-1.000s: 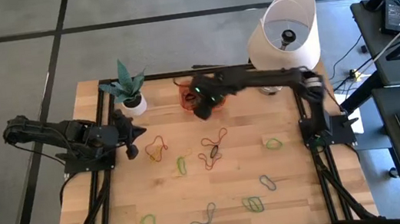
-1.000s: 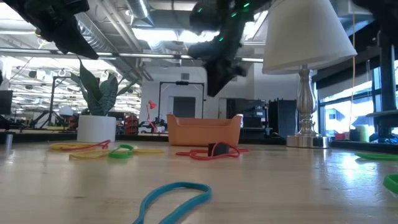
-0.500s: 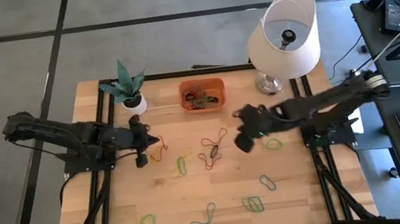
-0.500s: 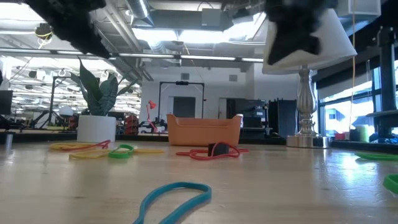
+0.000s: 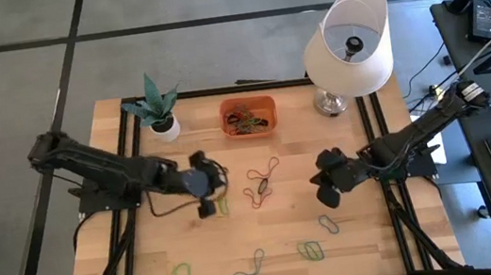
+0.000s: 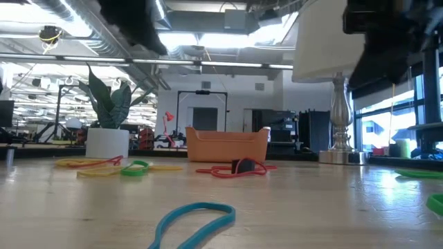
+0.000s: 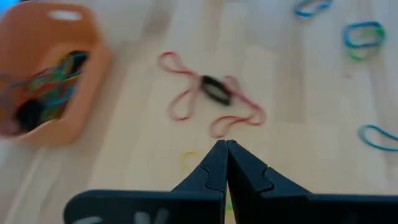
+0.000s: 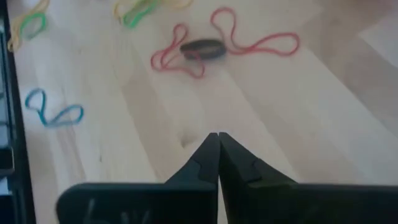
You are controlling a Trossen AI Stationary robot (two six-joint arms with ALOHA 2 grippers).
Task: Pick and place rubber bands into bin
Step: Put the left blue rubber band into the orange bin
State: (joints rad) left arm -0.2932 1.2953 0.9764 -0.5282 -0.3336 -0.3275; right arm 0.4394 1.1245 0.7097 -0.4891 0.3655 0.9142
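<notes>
R hand [image 5: 328, 195] shifted, bands [image 5: 262, 181] beside

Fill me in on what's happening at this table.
Two robot arms are clearing rubber bands off a wooden table into an orange bin, which already holds several. Right now both tools are shut and empty: the left tool is over the bands at mid-table, the right tool is over the right side. Many bands still lie loose.

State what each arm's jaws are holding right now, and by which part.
Nothing is held. The left gripper and right gripper both show jaws shut with nothing between them, above the table.
</notes>
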